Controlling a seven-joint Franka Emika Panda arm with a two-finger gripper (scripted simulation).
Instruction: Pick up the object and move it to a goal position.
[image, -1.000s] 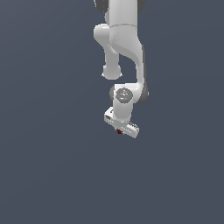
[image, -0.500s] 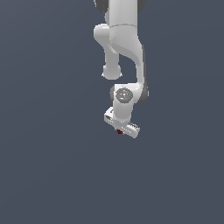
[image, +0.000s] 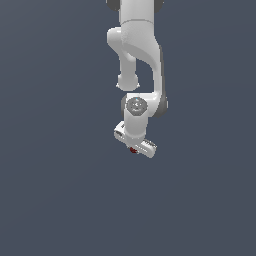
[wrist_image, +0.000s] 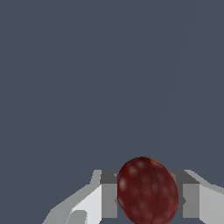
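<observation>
1. The gripper (image: 134, 148) is clamping the dark red ball (wrist_image: 148, 191); wrist view is showing it pinched between both fingers (wrist_image: 109, 194), touching each pad.
2. Ball's sitting under the white hand in exterior view, seemingly off the grey floor (image: 55, 200).
3. Step in hand, prob: carrying to goal; no goal marker is showing.
4. Advice: be keeping grip force steady, moving smoothly w/o jerks; round ball could be slipping out.
</observation>
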